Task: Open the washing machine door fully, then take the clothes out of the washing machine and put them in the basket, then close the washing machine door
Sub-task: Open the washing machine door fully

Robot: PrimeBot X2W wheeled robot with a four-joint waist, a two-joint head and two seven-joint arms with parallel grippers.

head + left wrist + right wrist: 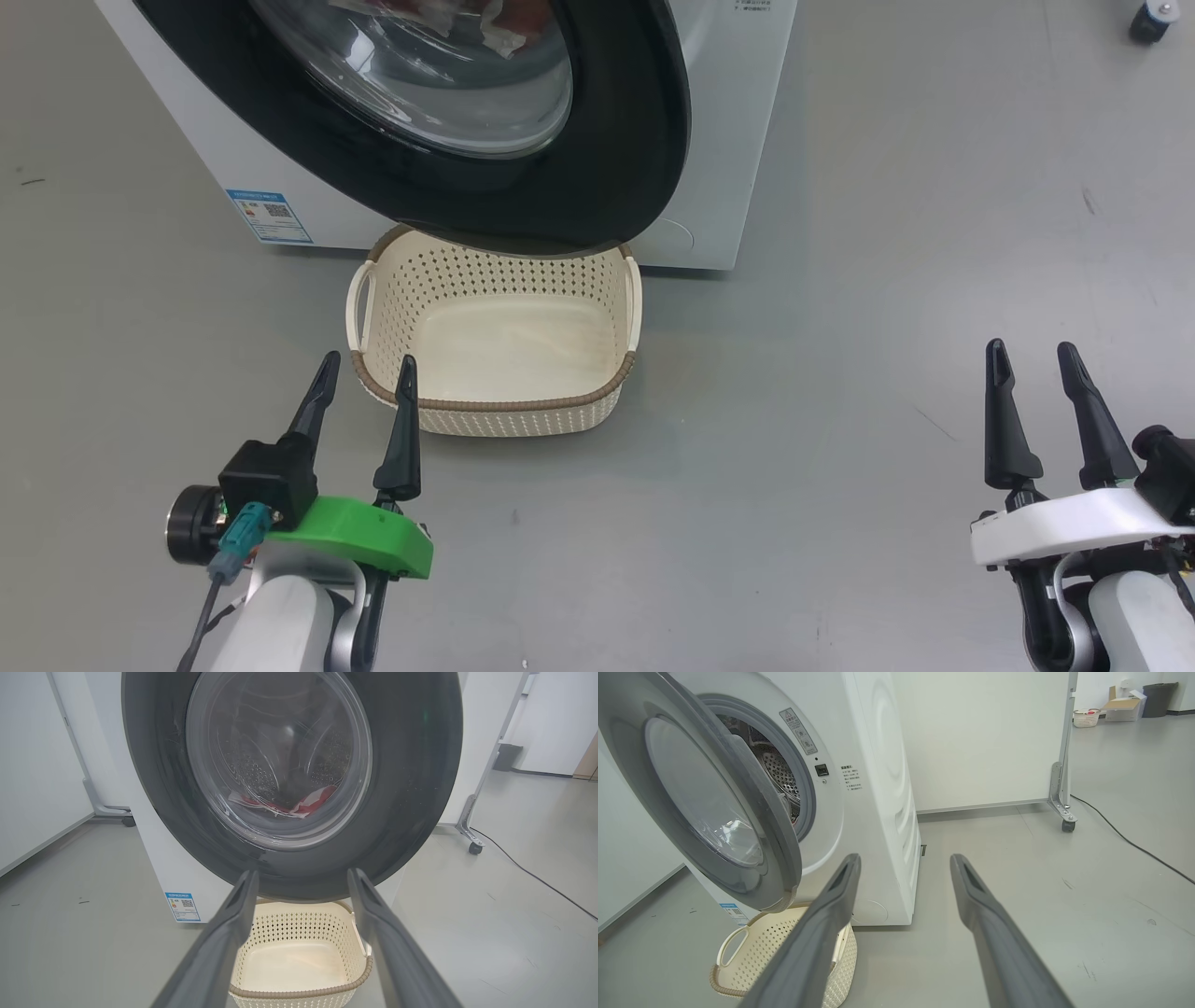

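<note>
The white washing machine stands ahead. Its black-rimmed door is swung partly open, leaving a gap on the right side. Red and white clothes lie in the steel drum, seen through the door glass. The cream basket sits empty on the floor under the door. My left gripper is open at the basket's near left corner. My right gripper is open over bare floor, well right of the basket.
Grey floor surrounds the machine. A white partition on castors stands behind it to the right, with a black cable trailing on the floor. A small basket and box sit far back.
</note>
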